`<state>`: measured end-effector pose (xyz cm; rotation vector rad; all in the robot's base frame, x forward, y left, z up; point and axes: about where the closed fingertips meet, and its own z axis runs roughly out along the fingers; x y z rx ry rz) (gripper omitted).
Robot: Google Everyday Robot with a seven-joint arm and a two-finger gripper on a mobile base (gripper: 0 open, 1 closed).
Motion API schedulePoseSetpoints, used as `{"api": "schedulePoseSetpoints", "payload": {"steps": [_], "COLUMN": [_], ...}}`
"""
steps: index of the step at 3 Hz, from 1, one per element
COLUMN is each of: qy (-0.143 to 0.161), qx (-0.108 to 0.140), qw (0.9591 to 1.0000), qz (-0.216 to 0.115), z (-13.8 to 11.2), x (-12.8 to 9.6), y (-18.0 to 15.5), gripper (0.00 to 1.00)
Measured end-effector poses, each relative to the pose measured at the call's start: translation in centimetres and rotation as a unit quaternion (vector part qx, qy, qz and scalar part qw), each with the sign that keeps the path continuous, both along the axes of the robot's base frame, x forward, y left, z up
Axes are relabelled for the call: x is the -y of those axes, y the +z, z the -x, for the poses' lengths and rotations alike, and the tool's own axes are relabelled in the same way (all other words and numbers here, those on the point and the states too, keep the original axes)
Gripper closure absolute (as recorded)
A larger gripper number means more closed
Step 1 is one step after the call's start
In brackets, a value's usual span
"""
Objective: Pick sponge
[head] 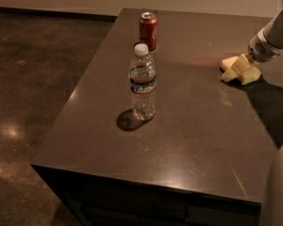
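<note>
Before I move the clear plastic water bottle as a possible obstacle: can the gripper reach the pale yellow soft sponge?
Probably yes. The gripper is right at the sponge on the dark table, near its right edge; the water bottle and red soda can stand well left.

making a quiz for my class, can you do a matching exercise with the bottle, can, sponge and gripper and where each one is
1 bottle
2 can
3 sponge
4 gripper

a red, far end of the table
b mid table, upright, white cap
c pale yellow, lying on the right side
d reaching in from the right, down at the sponge

Pairs: 1-b, 2-a, 3-c, 4-d
</note>
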<state>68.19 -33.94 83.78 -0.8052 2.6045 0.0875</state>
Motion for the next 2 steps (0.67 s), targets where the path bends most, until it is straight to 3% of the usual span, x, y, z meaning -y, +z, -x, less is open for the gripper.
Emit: {"api": "schedulePoseSetpoints", "payload": {"steps": [2], "qy": [0.023], "qx": [0.006], "qw": [0.9995], "qz": [-0.021], "z": [0.41], "x": [-1.05], "y": [0.96], "gripper": [0.64]}}
